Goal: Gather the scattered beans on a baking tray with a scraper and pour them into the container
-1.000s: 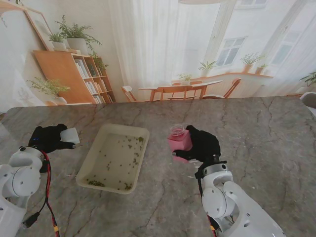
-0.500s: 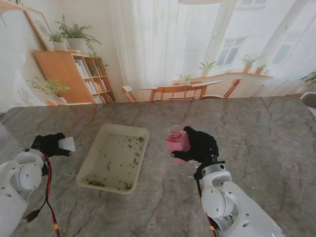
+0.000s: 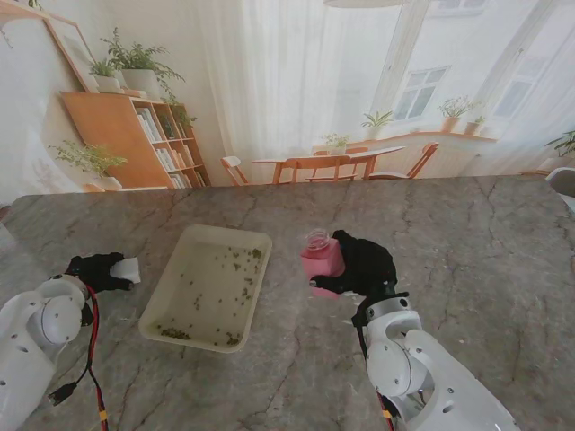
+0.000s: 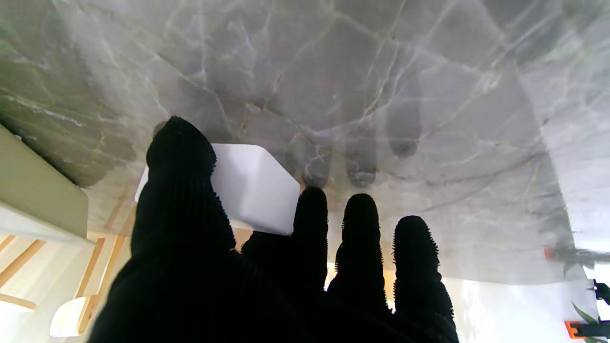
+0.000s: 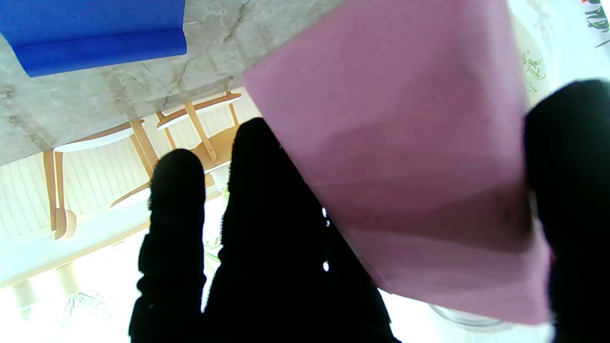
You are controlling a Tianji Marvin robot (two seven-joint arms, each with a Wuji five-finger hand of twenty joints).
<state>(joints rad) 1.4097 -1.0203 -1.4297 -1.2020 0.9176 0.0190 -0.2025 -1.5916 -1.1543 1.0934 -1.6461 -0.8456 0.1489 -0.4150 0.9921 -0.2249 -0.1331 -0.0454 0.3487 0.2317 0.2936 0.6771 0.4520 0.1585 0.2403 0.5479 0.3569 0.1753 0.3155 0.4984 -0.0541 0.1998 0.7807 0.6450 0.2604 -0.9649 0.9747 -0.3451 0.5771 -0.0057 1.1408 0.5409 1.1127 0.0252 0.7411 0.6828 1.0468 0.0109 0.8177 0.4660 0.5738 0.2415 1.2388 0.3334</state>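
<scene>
Left hand (image 3: 97, 270) lowered; wrist reveals scraper (image 4: 252, 188).

Scraper (image 4: 252, 188) half hidden behind the left hand (image 4: 228, 267), pink container (image 5: 405, 157) cut off at the edge (mouth blurred), beans (image 3: 216, 287) mere specks.

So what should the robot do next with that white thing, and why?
Probably open the left hand further to let go of the white scraper on the table, left of the baking tray. The scraper is already down at the table, with that hand opening, and sits left of the tray, apart from it, and the beans lie scattered across the tray. The right hand already holds the pink container beside the tray.
</scene>
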